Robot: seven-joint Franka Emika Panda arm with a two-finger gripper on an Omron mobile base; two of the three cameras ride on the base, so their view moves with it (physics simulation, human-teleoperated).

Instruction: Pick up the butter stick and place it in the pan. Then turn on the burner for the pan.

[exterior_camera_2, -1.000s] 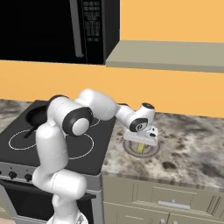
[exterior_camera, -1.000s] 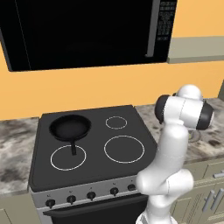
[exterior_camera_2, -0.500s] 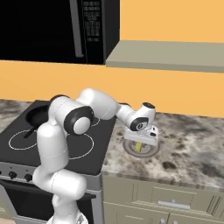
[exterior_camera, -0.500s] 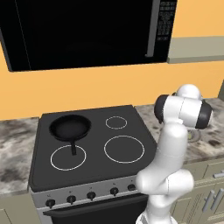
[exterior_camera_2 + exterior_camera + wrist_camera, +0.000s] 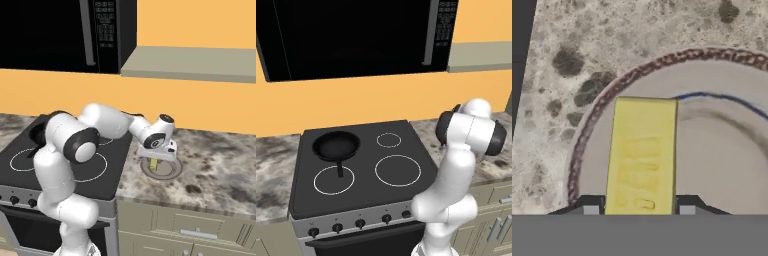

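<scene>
Since the earlier frames the claw (image 5: 156, 161) has risen a little, taking the butter with it, while the stove (image 5: 363, 170) and pan (image 5: 336, 145) look unchanged. In the hand view the butter (image 5: 643, 155) is held just above the plate (image 5: 722, 145), near its patterned rim, and the claw (image 5: 639, 209) straddles its near end, one fingertip (image 5: 590, 206) tight against each long side. It appears closed on the butter, narrow. The plate sits on the speckled worktop (image 5: 215, 165) just right of the stove. The pan rests on the back left burner, handle (image 5: 339, 169) pointing toward the knobs (image 5: 360, 223), well apart from the butter.
</scene>
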